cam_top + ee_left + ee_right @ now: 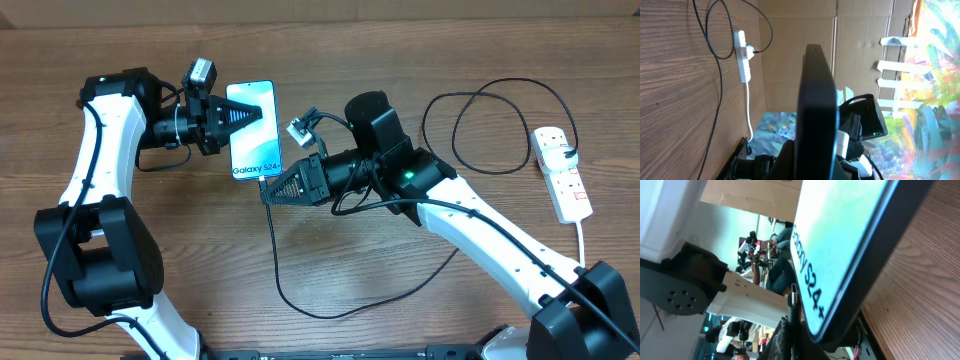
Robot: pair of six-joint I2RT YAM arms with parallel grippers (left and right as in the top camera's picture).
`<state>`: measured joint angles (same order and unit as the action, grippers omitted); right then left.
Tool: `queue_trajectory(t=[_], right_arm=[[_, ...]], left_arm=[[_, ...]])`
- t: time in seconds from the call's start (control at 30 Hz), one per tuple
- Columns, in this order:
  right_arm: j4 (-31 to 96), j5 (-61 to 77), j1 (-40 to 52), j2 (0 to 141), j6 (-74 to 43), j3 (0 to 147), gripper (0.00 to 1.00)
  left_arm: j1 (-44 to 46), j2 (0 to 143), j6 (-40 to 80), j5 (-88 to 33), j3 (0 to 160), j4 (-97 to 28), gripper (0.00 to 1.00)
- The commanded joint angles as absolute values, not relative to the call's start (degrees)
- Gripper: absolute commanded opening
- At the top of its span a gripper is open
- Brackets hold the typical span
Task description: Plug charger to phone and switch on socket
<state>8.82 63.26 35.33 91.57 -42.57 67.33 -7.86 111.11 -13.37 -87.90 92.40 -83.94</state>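
Left hand (238, 116) pinches phone (258, 140), tilted above tabletop (220, 250). Right hand (268, 190) pinches charger (273, 250) tip at phone's bottom edge; seating not discernible. Far plug sits in socket (562, 172); switching judged outstanding.

surface: wood-grain table (350, 60) | wall: brown cardboard (790, 50) | beyond: multicoloured painted sheet (935, 100)

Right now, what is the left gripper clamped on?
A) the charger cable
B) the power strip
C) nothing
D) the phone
D: the left gripper is shut on the upper part of the phone, while the right gripper holds the charger at the phone's bottom edge.
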Motion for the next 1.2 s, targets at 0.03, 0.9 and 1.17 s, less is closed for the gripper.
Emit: queue_trajectory(t=[0.03,0.9,1.17], right_arm=[[8.4,61.7,35.3,91.7,-45.0,67.6,0.04],[9.6,58.9,35.7,91.7,-46.7,67.6,0.04],[9.5,58.8,35.7,91.7,-46.7,67.6,0.04]], left_arm=[[-7.8,109.4,-12.2,-90.5,93.1,-83.9,0.04],[-7.9,109.4,0.5,-90.5,93.1,-77.5,0.05],[-7.9,109.4,2.1,-90.5,93.1,-74.3,0.05]])
